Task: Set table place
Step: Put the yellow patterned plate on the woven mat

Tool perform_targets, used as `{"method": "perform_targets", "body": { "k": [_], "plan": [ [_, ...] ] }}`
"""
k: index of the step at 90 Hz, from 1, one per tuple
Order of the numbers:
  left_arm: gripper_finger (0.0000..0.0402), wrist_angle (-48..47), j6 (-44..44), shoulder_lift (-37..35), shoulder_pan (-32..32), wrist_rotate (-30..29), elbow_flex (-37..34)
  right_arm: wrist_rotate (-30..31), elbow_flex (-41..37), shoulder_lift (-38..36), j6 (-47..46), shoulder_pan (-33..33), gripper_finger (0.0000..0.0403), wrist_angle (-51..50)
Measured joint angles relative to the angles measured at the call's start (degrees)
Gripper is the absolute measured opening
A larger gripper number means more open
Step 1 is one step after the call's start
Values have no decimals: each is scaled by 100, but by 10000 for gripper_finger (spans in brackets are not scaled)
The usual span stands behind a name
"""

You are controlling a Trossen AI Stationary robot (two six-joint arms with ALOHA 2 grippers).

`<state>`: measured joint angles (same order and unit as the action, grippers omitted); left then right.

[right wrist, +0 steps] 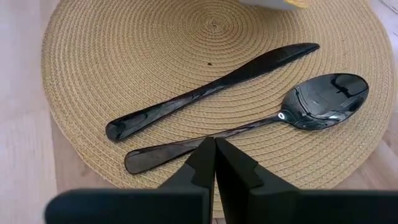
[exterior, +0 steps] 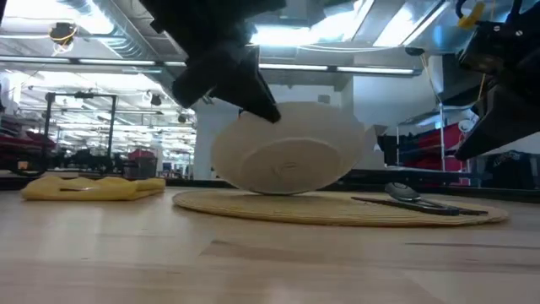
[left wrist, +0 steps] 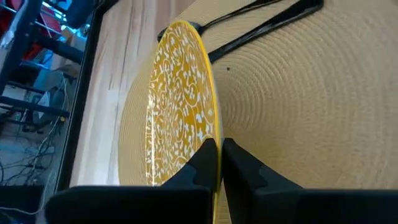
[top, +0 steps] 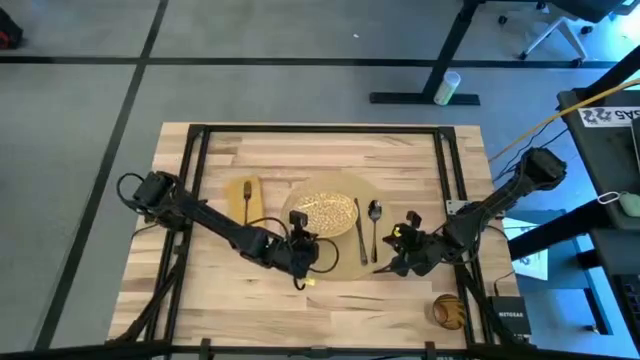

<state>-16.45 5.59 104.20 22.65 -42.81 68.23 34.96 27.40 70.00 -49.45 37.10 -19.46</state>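
A speckled yellow plate (top: 322, 210) stands steeply tilted on the round tan mat (top: 345, 265), its pale underside (exterior: 287, 156) facing the table's near edge. My left gripper (top: 300, 243) is shut on it. A black knife (right wrist: 211, 84) and spoon (right wrist: 311, 102) lie side by side on the mat's right part. My right gripper (right wrist: 215, 146) hangs shut above the mat's near right edge, close to the spoon's handle, holding nothing. A mustard napkin (top: 244, 200) with a fork on it lies left of the mat. My left gripper pinches the plate's raised near rim (left wrist: 214, 158) between its two fingers, one on the patterned top face and one on the underside. The fingers come slanting down from the table's near left. The plate's far rim (exterior: 283, 191) rests on the mat.
A brown glass cup and a black box (top: 505, 320) sit at the table's near right corner. Bare wood (top: 210, 290) lies near and left of the mat.
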Motion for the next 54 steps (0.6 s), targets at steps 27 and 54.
{"method": "perform_targets", "body": {
  "k": [27,54],
  "plan": [
    [0,156,-299,0,35,560,0,0,0,0,4,0,0,0],
    [1,233,-401,50,22,907,0,0,0,0,5,0,0,1]
  ]
}}
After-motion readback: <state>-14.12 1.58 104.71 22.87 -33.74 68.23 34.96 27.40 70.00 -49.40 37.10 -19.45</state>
